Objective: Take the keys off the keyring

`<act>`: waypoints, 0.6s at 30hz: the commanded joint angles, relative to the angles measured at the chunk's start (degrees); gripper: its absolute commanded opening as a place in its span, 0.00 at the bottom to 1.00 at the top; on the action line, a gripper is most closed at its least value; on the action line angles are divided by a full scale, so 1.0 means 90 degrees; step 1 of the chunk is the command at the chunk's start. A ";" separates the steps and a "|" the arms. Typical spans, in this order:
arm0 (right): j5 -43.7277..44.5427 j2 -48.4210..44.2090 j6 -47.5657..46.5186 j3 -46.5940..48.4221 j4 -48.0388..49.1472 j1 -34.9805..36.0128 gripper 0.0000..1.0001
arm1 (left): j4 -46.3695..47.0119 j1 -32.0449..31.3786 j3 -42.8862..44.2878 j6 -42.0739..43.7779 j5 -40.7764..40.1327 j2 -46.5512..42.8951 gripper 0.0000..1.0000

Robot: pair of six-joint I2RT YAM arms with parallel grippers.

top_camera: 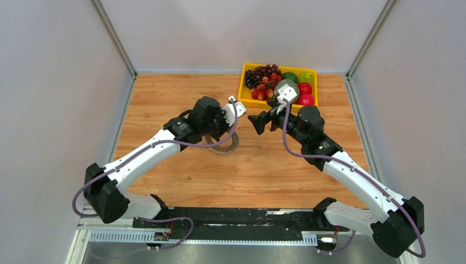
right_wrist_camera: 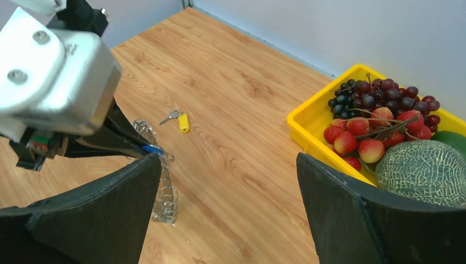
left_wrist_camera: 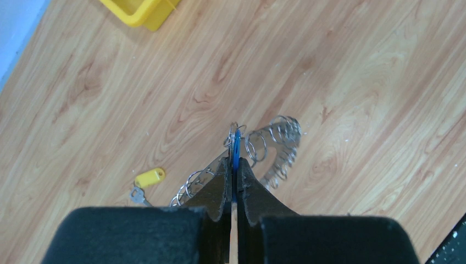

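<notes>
Pinched between your left gripper's (left_wrist_camera: 235,168) closed fingers is a blue key (left_wrist_camera: 237,144), apparently not yet off the keyring (left_wrist_camera: 277,146), which hangs clear of the table (left_wrist_camera: 357,82). One yellow key (left_wrist_camera: 149,177) lies loose nearby. Your right gripper (right_wrist_camera: 228,159) gapes wide, empty.
</notes>
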 commanded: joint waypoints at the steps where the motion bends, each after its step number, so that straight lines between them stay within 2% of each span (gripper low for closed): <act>1: 0.0008 0.0065 0.0440 0.0191 0.0022 -0.0049 0.99 | -0.1557 -0.0630 0.1229 0.0393 -0.1314 0.0515 0.00; 6: 0.1049 -0.0093 0.0655 0.0012 0.0008 -0.0059 1.00 | -0.2106 -0.1170 0.1538 0.0957 -0.2894 0.0668 0.00; 11: 0.2392 -0.0410 0.1179 -0.0248 0.0151 -0.0130 1.00 | -0.1697 -0.1516 0.1407 0.1668 -0.4177 0.0511 0.00; 14: 0.2658 -0.0489 0.1492 -0.0408 0.0377 -0.0135 1.00 | -0.0691 -0.1631 0.1001 0.2277 -0.4945 0.0254 0.00; 18: 0.2464 -0.0587 0.1961 -0.0668 0.1028 -0.0156 1.00 | 0.1191 -0.1651 0.0099 0.3192 -0.5219 -0.0348 0.00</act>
